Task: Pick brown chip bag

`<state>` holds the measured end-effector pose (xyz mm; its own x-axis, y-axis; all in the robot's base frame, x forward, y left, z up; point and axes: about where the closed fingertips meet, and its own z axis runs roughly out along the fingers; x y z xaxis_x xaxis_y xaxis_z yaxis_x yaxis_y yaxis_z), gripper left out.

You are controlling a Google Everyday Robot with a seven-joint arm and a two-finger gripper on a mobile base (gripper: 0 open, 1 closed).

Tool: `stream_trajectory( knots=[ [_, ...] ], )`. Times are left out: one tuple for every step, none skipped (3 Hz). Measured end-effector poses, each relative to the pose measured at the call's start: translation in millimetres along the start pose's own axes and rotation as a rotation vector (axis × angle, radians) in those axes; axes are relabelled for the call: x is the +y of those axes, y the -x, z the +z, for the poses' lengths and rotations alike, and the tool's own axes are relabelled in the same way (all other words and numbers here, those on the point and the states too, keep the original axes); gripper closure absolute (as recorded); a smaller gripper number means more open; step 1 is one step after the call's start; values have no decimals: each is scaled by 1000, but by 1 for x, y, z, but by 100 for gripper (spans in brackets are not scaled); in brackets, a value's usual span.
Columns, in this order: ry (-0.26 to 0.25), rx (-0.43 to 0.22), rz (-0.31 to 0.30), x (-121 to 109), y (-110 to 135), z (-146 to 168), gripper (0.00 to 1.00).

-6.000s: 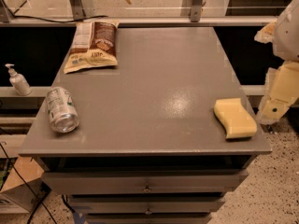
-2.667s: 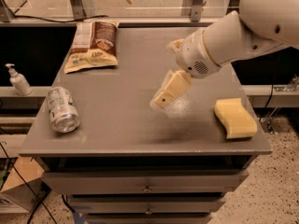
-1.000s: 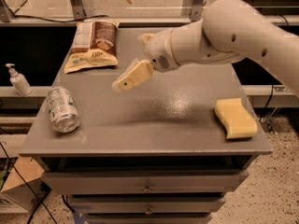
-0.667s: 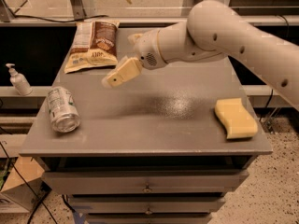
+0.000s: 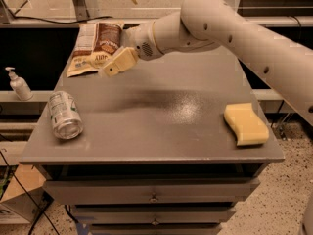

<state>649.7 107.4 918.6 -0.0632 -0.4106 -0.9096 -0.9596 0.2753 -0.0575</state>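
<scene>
The brown chip bag [image 5: 95,48] lies flat at the far left corner of the grey table [image 5: 161,116], dark brown and cream panels facing up. My gripper [image 5: 119,62] hangs above the table just right of the bag's near end, its tan fingers pointing down-left, reaching in from the right on a white arm [image 5: 234,28]. It holds nothing that I can see. The bag's right edge is partly hidden behind the gripper.
A silver-green drink can [image 5: 64,114] lies on its side near the table's front left. A yellow sponge [image 5: 245,123] sits at the right front. A soap dispenser [image 5: 18,83] stands on a shelf to the left. Drawers [image 5: 154,198] sit below the tabletop.
The arm has swung in from the right side across the table to the far left, bringing the gripper up beside the chip bag. The bag, can and sponge have not moved.
</scene>
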Motion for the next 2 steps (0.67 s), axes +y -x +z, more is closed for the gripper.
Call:
stream_trajectory(
  knots=[
    [-16,-17,1,-4,-7,13,0],
    [-46,-41,44,-19,-19,30,0]
  ],
)
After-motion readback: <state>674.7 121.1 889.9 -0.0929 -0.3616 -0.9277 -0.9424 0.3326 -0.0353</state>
